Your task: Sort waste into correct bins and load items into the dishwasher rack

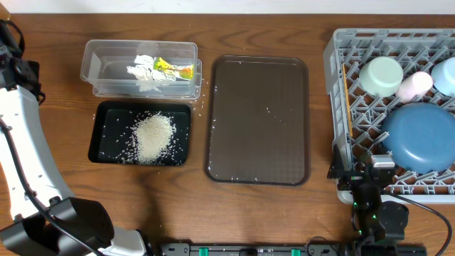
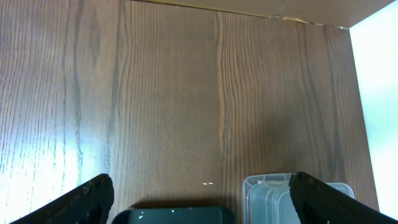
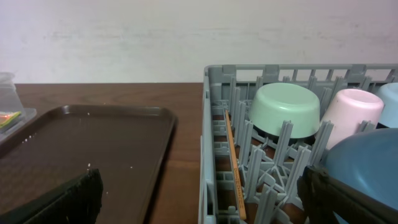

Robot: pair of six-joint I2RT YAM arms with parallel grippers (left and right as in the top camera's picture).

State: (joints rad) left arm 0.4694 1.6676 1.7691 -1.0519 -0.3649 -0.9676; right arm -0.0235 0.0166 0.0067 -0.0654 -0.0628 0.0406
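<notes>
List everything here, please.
tub: one, clear, back left
tissues: several, white, in tub
wrapper: one, yellow-orange, in tub
black tray: one, black, front left
rice: pile, white, in black tray
brown tray: one, brown, centre
rack: one, grey, right
green bowl: one, mint, in rack
blue bowl: one, pale, in rack
cup: one, pink, in rack
dish: one, dark blue, in rack
chopsticks: unclear, wooden, in rack
left gripper: one, black, open
right gripper: one, black, open

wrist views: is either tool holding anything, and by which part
Nothing is held. The left tool stands open over the wooden table, and the right tool stands open at the edge of the dishwasher rack, both empty.
</notes>
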